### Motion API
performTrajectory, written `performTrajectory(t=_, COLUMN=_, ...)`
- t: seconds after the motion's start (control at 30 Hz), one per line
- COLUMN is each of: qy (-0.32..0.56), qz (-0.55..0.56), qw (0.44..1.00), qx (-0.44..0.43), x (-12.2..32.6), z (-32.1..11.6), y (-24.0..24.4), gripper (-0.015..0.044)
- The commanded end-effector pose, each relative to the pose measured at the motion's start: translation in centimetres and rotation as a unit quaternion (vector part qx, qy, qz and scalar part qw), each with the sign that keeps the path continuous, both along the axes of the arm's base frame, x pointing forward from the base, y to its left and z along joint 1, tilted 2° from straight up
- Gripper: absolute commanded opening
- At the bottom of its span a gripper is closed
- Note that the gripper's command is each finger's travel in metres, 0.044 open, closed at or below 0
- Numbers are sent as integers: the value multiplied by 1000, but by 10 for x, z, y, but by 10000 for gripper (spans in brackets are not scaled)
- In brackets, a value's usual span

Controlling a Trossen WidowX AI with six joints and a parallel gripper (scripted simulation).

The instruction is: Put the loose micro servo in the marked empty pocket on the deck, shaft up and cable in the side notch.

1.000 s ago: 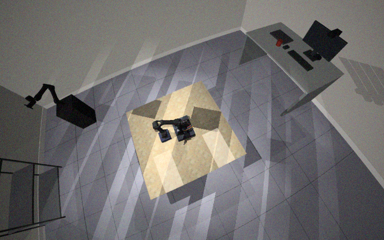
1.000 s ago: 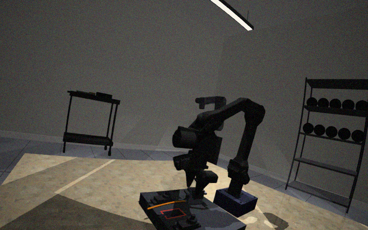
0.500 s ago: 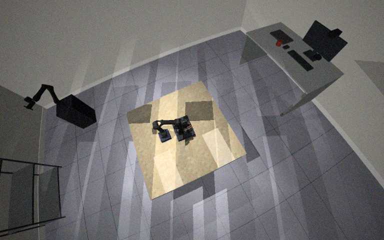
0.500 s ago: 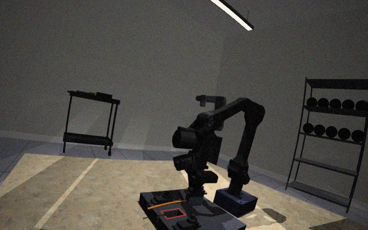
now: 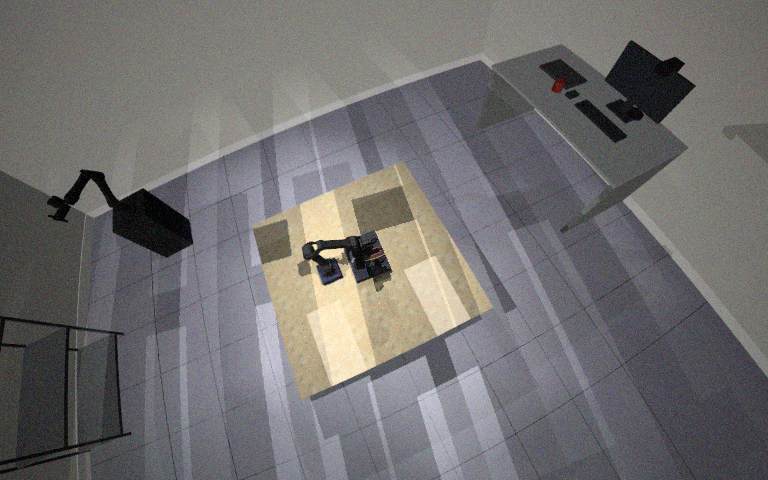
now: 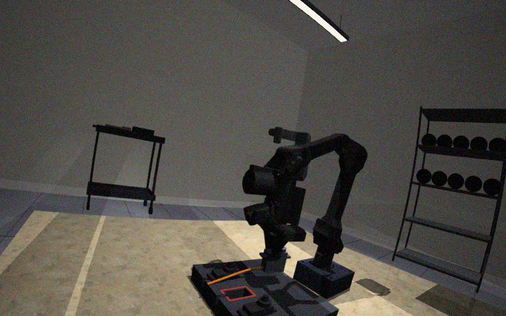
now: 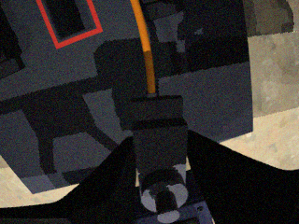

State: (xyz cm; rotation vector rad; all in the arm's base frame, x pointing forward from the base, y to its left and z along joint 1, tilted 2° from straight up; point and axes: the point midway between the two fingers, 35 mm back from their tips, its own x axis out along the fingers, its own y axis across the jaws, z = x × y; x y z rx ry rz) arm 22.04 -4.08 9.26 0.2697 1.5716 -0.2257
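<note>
Red-marked pocket point(image 7: 63, 2) vacant; micro servo point(image 7: 160, 144) between pincer point(image 7: 161, 149) fingers

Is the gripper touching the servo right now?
Touching. In the wrist view both fingers press against the sides of the servo, with no gap showing.

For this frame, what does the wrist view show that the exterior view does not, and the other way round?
Only the wrist view shows the micro servo clamped between the fingers, its round output shaft end facing the camera. Only the exterior view shows the whole arm, its base block, and the shelving and cart behind. Both show the orange cable, the red-outlined empty pocket and the dark deck.
</note>
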Motion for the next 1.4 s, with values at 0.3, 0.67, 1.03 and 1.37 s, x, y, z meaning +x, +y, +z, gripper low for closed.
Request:
performTrajectory(t=0.3, qy=-8, qz=0, qw=1000, qx=-2, x=-1, z=4, y=0, gripper=0)
performTrajectory(t=0.67, qy=-8, qz=0, qw=1000, qx=-2, x=14, z=4, y=-1, gripper=0)
performTrajectory(t=1.03, qy=-9, qz=0, qw=1000, qx=0, x=18, z=6, y=39, gripper=0)
performTrajectory(t=1.37, qy=-11, qz=76, qw=997, qx=0, x=18, z=6, y=41, gripper=0)
